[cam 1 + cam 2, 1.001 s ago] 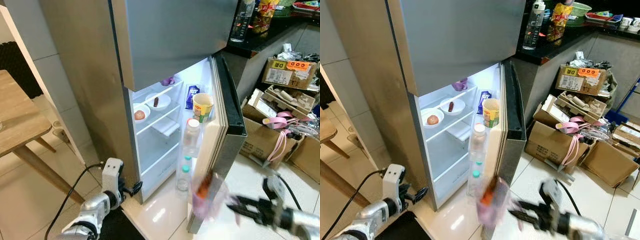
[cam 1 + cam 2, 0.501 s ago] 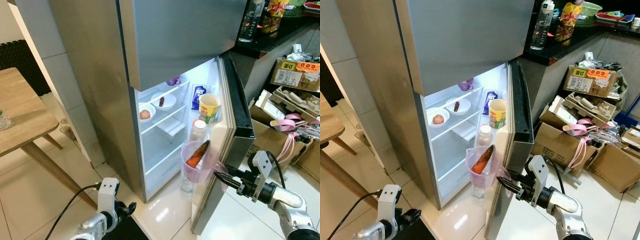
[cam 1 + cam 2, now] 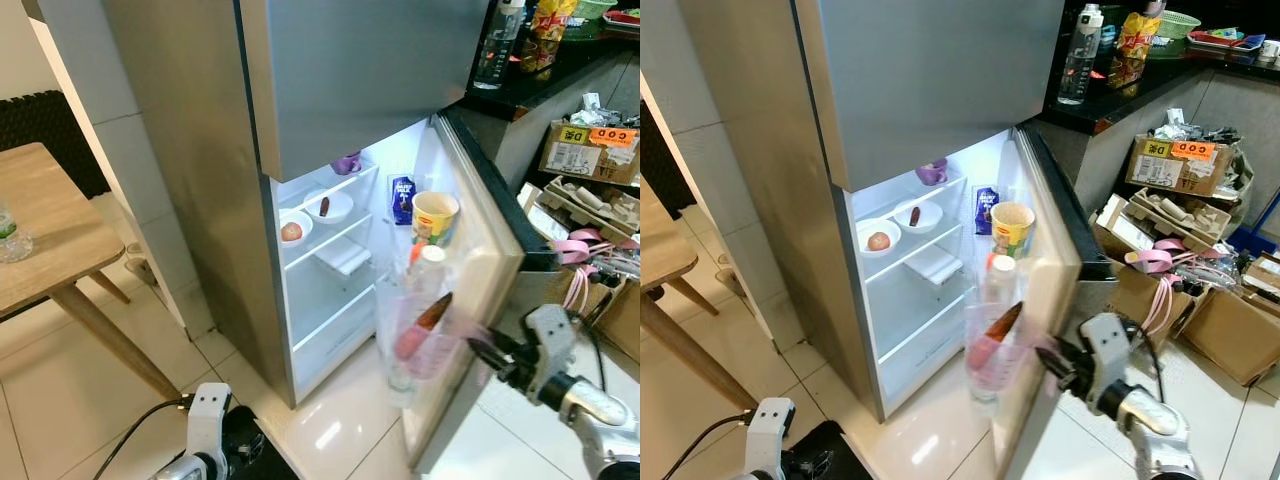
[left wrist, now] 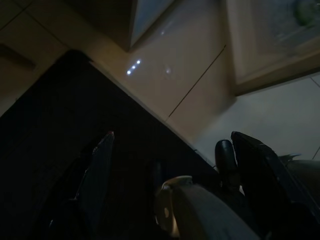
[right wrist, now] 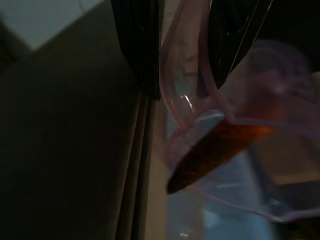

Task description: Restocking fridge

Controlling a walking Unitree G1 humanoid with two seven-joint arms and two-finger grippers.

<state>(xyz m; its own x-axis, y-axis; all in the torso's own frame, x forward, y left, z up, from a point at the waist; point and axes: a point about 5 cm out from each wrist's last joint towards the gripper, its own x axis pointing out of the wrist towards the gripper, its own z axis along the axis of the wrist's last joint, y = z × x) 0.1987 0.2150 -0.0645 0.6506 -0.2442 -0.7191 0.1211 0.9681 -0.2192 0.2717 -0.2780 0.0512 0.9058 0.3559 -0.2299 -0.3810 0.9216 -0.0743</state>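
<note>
The fridge's lower door (image 3: 487, 300) stands open, its lit shelves in view. My right gripper (image 3: 478, 347) is shut on the handle of a clear pink cup (image 3: 418, 338) that holds a carrot (image 3: 432, 312). The cup hangs close in front of the door's lower shelf, by a water bottle (image 3: 429, 264). In the right wrist view the cup's handle (image 5: 182, 75) runs between my two black fingers (image 5: 137, 45), and the carrot (image 5: 220, 150) leans inside the cup. My left arm (image 3: 205, 440) hangs low near the floor, and its gripper (image 4: 175, 150) is open and holds nothing.
Inside are a bowl with a red fruit (image 3: 291, 229), a bowl with a dark sausage (image 3: 326, 206) and a purple cup (image 3: 347, 162). The door shelf carries a yellow cup (image 3: 435, 215) and a blue carton (image 3: 403, 198). A wooden table (image 3: 40, 250) stands left, cardboard boxes (image 3: 590, 150) right.
The fridge door has swung wider open. My right gripper has moved with the cup at about the same height, and now holds it slightly further right along the door shelves.
</note>
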